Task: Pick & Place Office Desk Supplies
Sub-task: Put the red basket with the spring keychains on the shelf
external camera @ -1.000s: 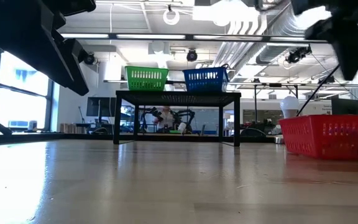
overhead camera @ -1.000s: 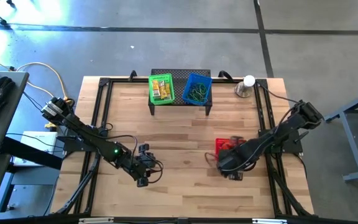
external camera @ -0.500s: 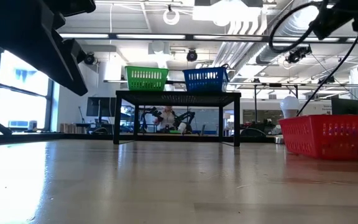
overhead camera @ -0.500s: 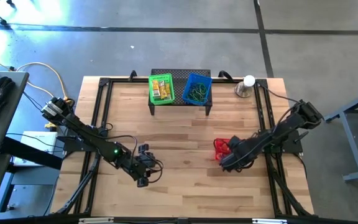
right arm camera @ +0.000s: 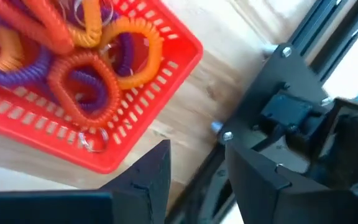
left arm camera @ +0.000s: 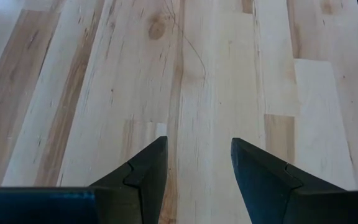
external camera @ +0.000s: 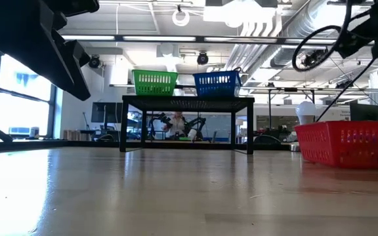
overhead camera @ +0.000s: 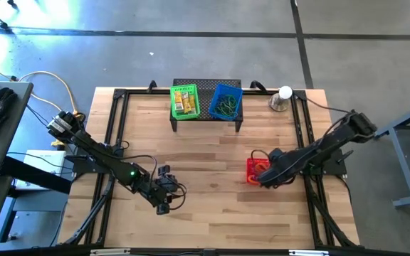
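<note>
Where red basket (right arm camera: pixel 98 106) holds coiled loops (right arm camera: pixel 82 81): right gripper (right arm camera: pixel 194 165) alongside, parted, empty; left gripper (left arm camera: pixel 197 162) parted, empty, over bare table (left arm camera: pixel 229 74).

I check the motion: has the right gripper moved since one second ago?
Yes. The right gripper has shifted off the right side of the red basket, uncovering it.

The scene was brightly and evenly lit. From above, a pale blue-white glare washed the floor (overhead camera: pixel 41 21) at the upper left, and the arms cast only soft, short shadows on the bench (overhead camera: pixel 205 149). At table height, ceiling light strips (external camera: pixel 176 37) and a window (external camera: pixel 18 98) shone behind, leaving the near arm a black silhouette and the foreground wood blurred with sheen. The red basket (right arm camera: pixel 166 56) looked saturated and slightly soft.
</note>
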You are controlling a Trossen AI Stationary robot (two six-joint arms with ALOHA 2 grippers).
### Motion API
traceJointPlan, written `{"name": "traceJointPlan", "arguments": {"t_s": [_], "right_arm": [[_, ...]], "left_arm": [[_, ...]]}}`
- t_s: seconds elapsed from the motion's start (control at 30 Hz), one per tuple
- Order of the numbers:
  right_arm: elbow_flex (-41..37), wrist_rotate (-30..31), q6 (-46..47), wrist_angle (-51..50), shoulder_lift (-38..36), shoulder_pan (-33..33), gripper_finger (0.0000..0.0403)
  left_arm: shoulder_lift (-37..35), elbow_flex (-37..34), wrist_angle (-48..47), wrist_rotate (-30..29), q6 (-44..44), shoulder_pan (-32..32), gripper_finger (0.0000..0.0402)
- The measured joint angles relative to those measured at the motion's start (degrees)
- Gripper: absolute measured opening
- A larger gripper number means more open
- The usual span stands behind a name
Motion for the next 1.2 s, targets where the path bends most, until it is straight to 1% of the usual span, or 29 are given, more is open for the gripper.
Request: {"name": "traceJointPlan", "arguments": {"t_s": [0.1,0.17,0.3,0.4,0.57,0.67,0.97,1.2], "right_arm": [[-1.47,0.46,4.52,1.71,-3.71,-0.43,0.0142],[-3.21,0.25,6.71,5.04,-6.01,-0.51,0.0142],[-7.40,-1.02,7.75,11.38,-8.02,-0.46,0.0142],[-9.80,-1.62,8.21,12.86,-8.16,-0.51,0.0142],[-12.06,-0.12,7.89,15.99,-8.13,-0.46,0.0142],[-12.35,-0.22,7.84,17.90,-8.13,-0.46,0.0142],[-12.36,-0.63,7.63,18.64,-8.08,-0.44,0.0142],[-12.36,-0.38,2.95,21.50,-7.91,-0.42,0.0142]], "left_arm": [[0.00,0.00,0.00,0.02,0.00,-0.02,0.0170],[0.00,0.00,0.00,0.00,0.00,-0.02,0.0170],[0.00,0.00,0.00,0.02,0.02,-0.02,0.0170],[0.00,0.00,0.00,0.02,0.01,-0.02,0.0170],[0.00,0.00,-0.02,0.00,0.02,-0.02,0.0170],[0.00,0.00,0.00,0.01,0.02,-0.02,0.0170],[0.00,0.00,-0.02,0.00,0.02,0.00,0.0170],[0.00,0.00,0.00,0.00,0.02,0.00,0.0170]]}}
